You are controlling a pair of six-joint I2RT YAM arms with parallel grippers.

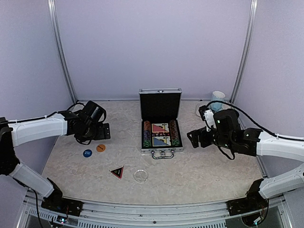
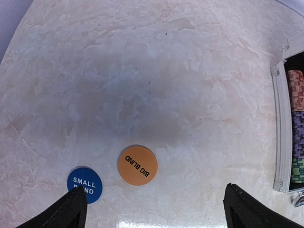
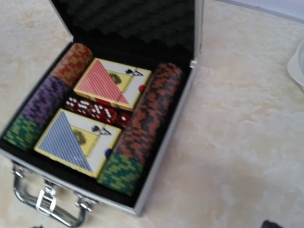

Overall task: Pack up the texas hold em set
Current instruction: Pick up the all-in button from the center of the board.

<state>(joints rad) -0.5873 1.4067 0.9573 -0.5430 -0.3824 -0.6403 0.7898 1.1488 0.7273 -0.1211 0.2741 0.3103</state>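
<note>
**Orange disc first, lid left for last**

Silver and black-lined, the case (image 1: 160, 128) of the hold 'em set stands open at the middle of the surface (image 1: 199, 175), lid upright. Its chip rows (image 3: 142, 128), red deck (image 3: 114, 80), blue deck (image 3: 78, 140) and dice (image 3: 95, 109) are already bedded inside. Four pieces lie loose to its left and front: the orange disc (image 2: 137, 165) and the blue disc (image 2: 84, 184) just beside each other, and nearer the arms the black triangle (image 1: 117, 172) and the clear disc (image 1: 140, 175).

The left jaws hang spread wide and empty above the two discs. The right jaws, equally wide and holding nothing, face the case from its right.

The step in hand looks like the left arm's pick of the orange disc, which sits nearest the middle of its span. A flat disc gives little edge to bite, so the arm should centre over it and come straight down until the tips meet the surface. Closing slowly should keep it from skating away. The blue disc needs to stay outside the closing span, or the two will be pinched together. Once lifted, the disc belongs in the gap over the decks, lying flat so the lid can shut.
</note>
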